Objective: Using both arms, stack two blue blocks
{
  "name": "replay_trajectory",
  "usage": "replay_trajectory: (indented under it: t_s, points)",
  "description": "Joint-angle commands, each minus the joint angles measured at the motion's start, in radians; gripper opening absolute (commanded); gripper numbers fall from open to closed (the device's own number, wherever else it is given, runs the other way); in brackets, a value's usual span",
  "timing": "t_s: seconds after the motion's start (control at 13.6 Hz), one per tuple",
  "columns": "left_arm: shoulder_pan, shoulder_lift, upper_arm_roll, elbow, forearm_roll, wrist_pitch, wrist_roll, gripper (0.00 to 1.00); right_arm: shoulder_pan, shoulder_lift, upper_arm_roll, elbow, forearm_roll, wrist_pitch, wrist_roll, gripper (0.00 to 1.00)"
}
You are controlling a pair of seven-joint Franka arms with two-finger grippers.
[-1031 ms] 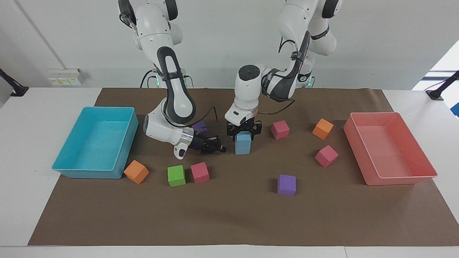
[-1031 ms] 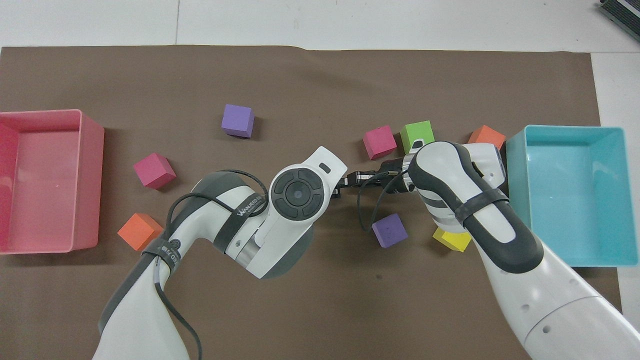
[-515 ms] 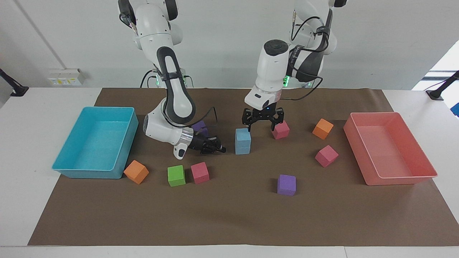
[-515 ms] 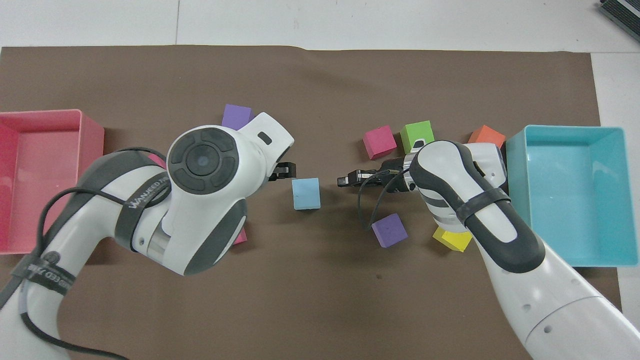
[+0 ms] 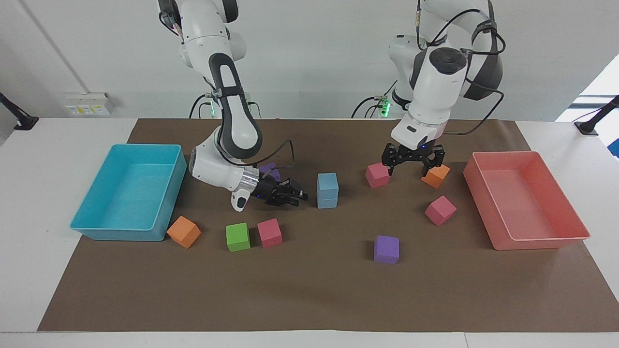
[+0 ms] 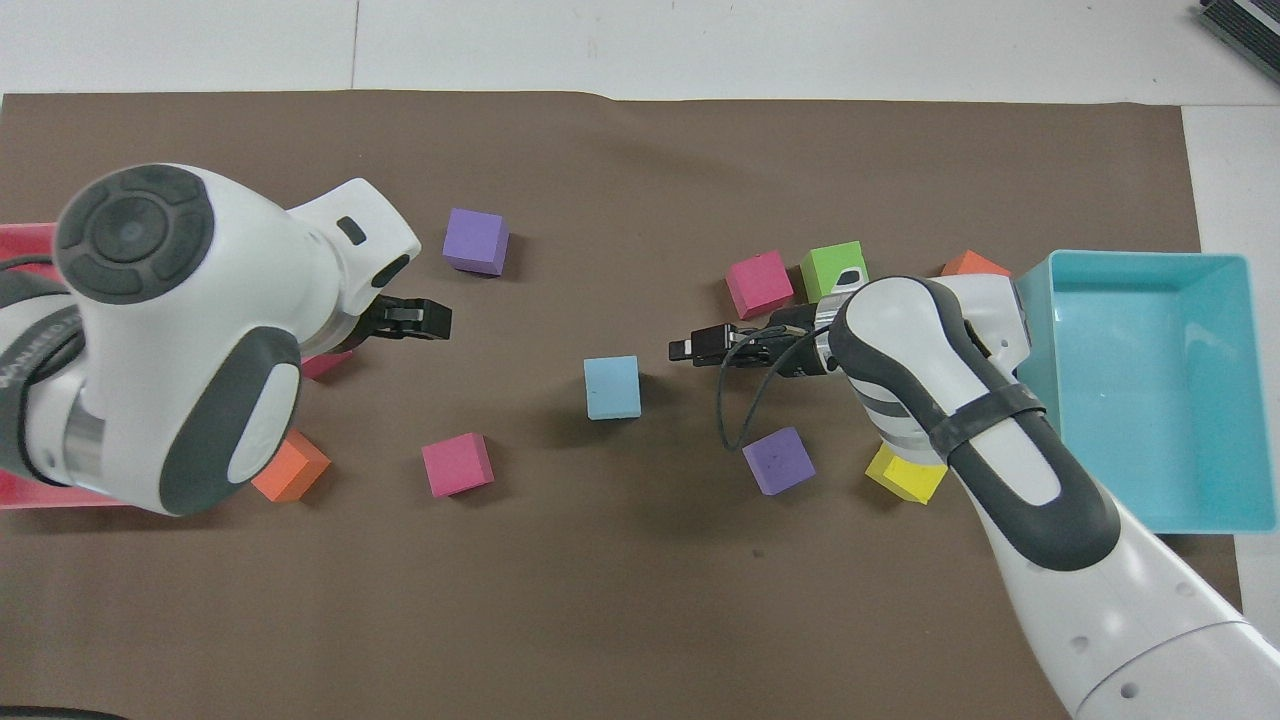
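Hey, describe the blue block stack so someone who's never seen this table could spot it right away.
Start from the brown mat, between the turquoise tray and the pink tray. Near the mat's middle stand the blue blocks, one squarely on the other. Every other cube lies single, and no other is sky-blue.

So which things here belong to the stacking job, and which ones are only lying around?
Job:
- blue blocks, stacked
- left gripper, over mat
- right gripper, beside stack

Lying about:
- purple cube
- green cube
- yellow cube
- turquoise tray
- pink tray
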Motion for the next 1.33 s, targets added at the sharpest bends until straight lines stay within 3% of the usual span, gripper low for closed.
replay_trajectory:
  t_s: [0.0,0.29,0.52,0.88,1.25]
  points:
    - [0.074,-0.062,-0.008,0.016,-0.045,-0.111,0.123,1.0,-0.028,-0.046,0.007,-0.015,-0.09,0.018,0.047,1.0]
    - [0.158,-0.05,-0.006,0.134,-0.04,-0.247,0.251,1.0,-0.051,-0.118,0.007,0.003,-0.361,0.018,0.246,1.0]
    - [0.221,-0.044,-0.008,0.164,-0.022,-0.261,0.309,1.0,-0.053,-0.146,0.006,0.038,-0.648,0.015,0.395,1.0]
    - [0.26,0.019,-0.008,0.267,-0.016,-0.315,0.335,1.0,-0.066,-0.189,-0.002,0.063,-1.018,-0.005,0.562,1.0]
    - [0.26,-0.001,-0.008,0.229,-0.019,-0.312,0.326,1.0,-0.114,-0.223,-0.006,0.138,-1.149,-0.196,0.614,1.0]
